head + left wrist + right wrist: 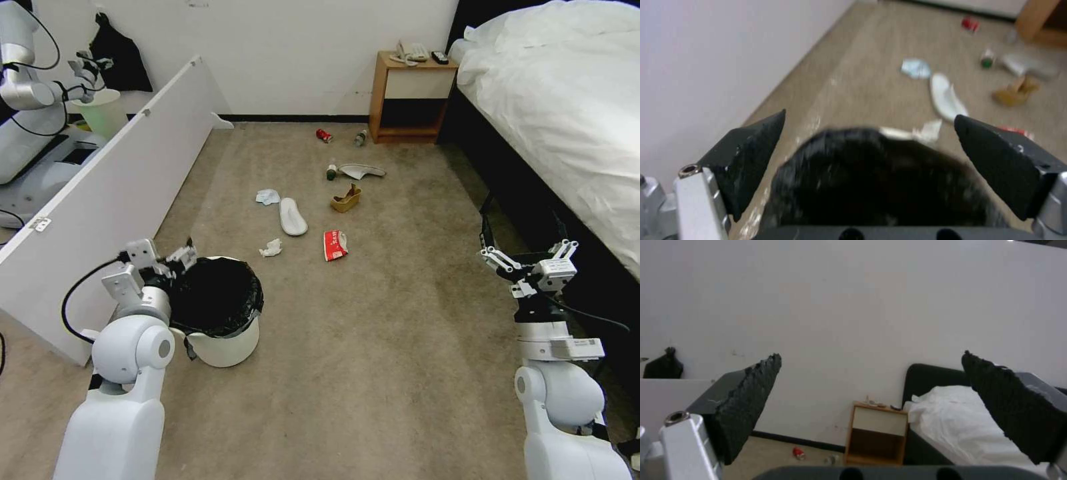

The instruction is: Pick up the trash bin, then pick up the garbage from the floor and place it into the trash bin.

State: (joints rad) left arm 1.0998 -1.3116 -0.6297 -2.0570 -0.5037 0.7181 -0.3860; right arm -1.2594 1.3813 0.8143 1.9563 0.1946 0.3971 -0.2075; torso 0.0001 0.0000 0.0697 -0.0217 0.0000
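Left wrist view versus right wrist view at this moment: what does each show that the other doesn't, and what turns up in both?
Left wrist alone: the trash bin right below the open left gripper, plus a white slipper, blue tissue, white tissue and brown paper bag. Right wrist alone: the open right gripper raised and empty, facing the wall, the bed and the nightstand. Both: the red can on the carpet.

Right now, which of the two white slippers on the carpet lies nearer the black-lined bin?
The flat white slipper beside the blue tissue; the other slipper lies farther off.
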